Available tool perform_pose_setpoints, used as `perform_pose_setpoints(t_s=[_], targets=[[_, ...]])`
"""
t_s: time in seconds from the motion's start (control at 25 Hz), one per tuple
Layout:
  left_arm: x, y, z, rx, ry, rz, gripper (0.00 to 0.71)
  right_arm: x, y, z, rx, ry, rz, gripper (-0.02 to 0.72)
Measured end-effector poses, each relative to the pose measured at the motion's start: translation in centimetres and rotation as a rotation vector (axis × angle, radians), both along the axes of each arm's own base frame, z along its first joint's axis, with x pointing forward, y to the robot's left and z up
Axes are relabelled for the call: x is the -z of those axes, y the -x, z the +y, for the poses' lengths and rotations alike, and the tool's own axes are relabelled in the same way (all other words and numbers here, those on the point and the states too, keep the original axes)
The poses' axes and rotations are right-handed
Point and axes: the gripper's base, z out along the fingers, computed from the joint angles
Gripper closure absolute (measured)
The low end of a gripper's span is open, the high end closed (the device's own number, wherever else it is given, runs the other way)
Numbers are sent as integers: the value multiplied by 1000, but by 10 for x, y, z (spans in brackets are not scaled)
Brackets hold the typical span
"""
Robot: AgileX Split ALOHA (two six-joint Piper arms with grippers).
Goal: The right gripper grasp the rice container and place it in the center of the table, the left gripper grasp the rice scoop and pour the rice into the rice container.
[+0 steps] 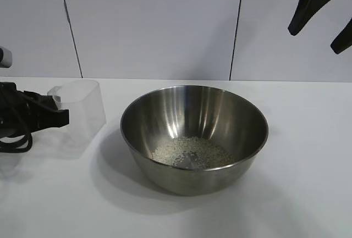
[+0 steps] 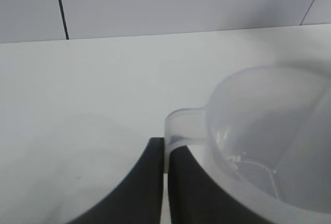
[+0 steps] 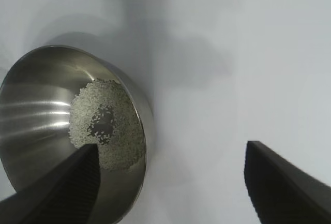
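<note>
The rice container (image 1: 165, 114), a wide shiny steel bowl, stands in the middle of the white table (image 1: 308, 188). A layer of rice (image 1: 192, 151) lies on its bottom. To its left the rice scoop (image 1: 82, 109), a clear plastic cup, is held just above the table, apart from the bowl. My left gripper (image 1: 60, 118) is shut on the scoop's side handle (image 2: 183, 128). Only a few grains (image 2: 238, 158) cling inside the scoop (image 2: 269, 125). My right gripper (image 1: 315, 40) hangs open high at the upper right, holding nothing. In its wrist view the container (image 3: 36, 110) and rice (image 3: 103, 125) lie below the open right gripper (image 3: 171, 149).
A panelled white wall (image 1: 154, 23) closes off the far edge of the table. Black cables (image 1: 14, 139) trail from the left arm at the left edge. Bare tabletop lies to the right of the bowl and in front of it.
</note>
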Motion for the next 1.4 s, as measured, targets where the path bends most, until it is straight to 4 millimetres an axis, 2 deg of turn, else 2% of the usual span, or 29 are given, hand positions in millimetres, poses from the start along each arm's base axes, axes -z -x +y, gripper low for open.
perform_pose_setpoints(t_s=[0.16,0.44,0.64,0.72,0.92,1.0,1.16,1.4], targets=[[10,0,3,-23,-33,27,701,0,0,0,-2,0,-1,167],[11,0,7,-54,-83,14,701,0,0,0,-10,3,-3,167],[15,7,10,-45,-120,30,682,0,0,0,-12,4,-4,167],[16,11,11,-30,-160,29,636,0,0,0,-12,4,-4,167],[18,16,14,-21,-228,28,403,0,0,0,-13,4,-5,167],[18,15,15,-40,-231,25,341,0,0,0,-13,4,-4,167],[20,22,19,-58,-238,47,309,0,0,0,-13,5,-6,167],[27,43,25,-64,-244,122,305,0,0,0,-12,5,-7,167]])
